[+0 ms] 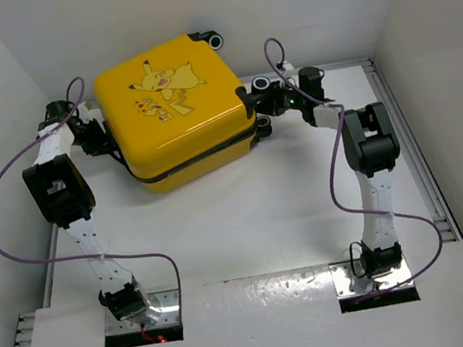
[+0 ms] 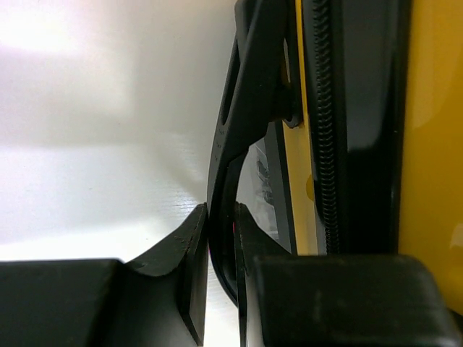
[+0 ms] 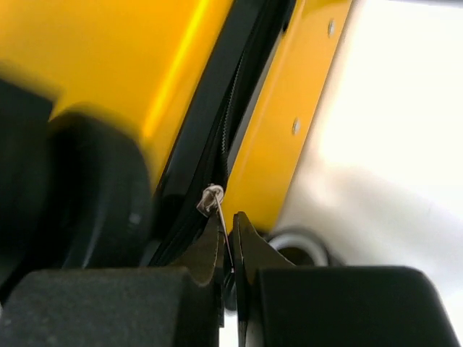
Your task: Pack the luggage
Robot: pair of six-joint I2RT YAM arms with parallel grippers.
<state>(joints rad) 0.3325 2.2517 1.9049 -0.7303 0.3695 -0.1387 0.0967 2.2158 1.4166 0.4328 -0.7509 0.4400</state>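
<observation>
Nearest the lens, the right claw (image 3: 230,242) is clamped on the thin pull (image 3: 212,196) of the zipper (image 3: 228,123). The left claw (image 2: 221,224) is clamped on the black handle (image 2: 242,108). Between both arms, the luggage (image 1: 172,104) lies flat with its shells together, far back on the tabletop (image 1: 248,224).

Probable step: running the zipper.
- Draw the pull along the track, never away from it.
- Brace at the handle so the shell cannot slide.

Contents: hidden.

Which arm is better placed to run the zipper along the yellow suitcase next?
Right. The right gripper is pinched on the silver zipper pull of the suitcase; the left gripper clamps a black handle instead.
</observation>
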